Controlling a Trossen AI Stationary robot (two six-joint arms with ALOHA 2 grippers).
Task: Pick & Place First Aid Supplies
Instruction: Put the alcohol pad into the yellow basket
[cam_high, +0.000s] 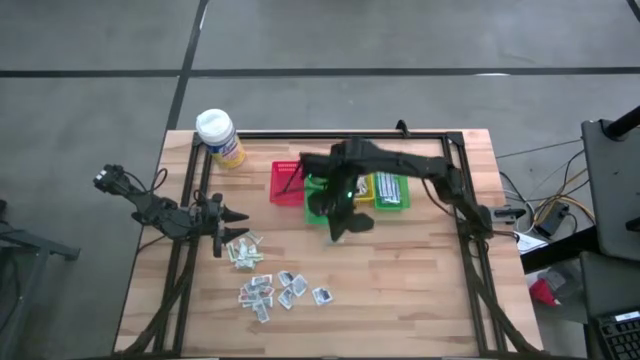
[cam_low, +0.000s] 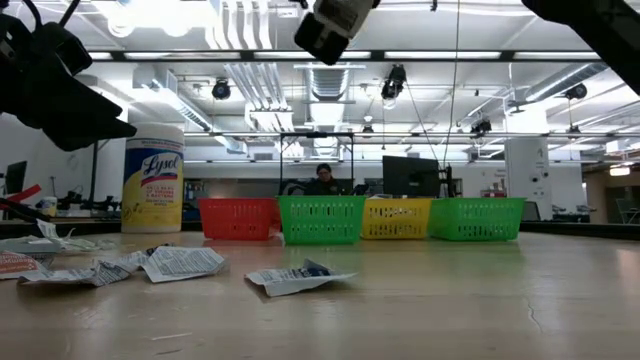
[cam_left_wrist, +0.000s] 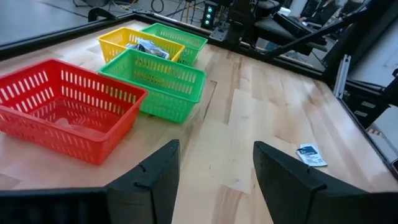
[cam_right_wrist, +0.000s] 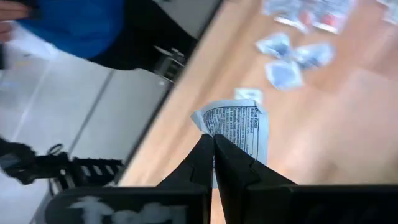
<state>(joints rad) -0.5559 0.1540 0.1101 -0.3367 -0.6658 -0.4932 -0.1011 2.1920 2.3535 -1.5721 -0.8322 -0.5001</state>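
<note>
Two grippers: right gripper (cam_right_wrist: 213, 155) fingers pinch a white packet (cam_right_wrist: 239, 127) (printed text); left gripper (cam_left_wrist: 214, 180) fingers spread wide, empty, above the desk (cam_left_wrist: 261, 112).

Bright overhead lights, glare; blurred wrist view

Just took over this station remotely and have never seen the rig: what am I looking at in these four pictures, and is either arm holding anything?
Two dark robot arms work at a wooden table. One picture looks straight down, one looks level across the tabletop, and one comes from each arm's wrist. The right tool, above the middle of the table near the baskets, is shut on a printed white packet. The left tool is open and empty, at the table's left side. More packets lie loose toward the front left. A red basket, two green baskets and a yellow basket stand in a row at the back, beside a yellow wipes canister.
</note>
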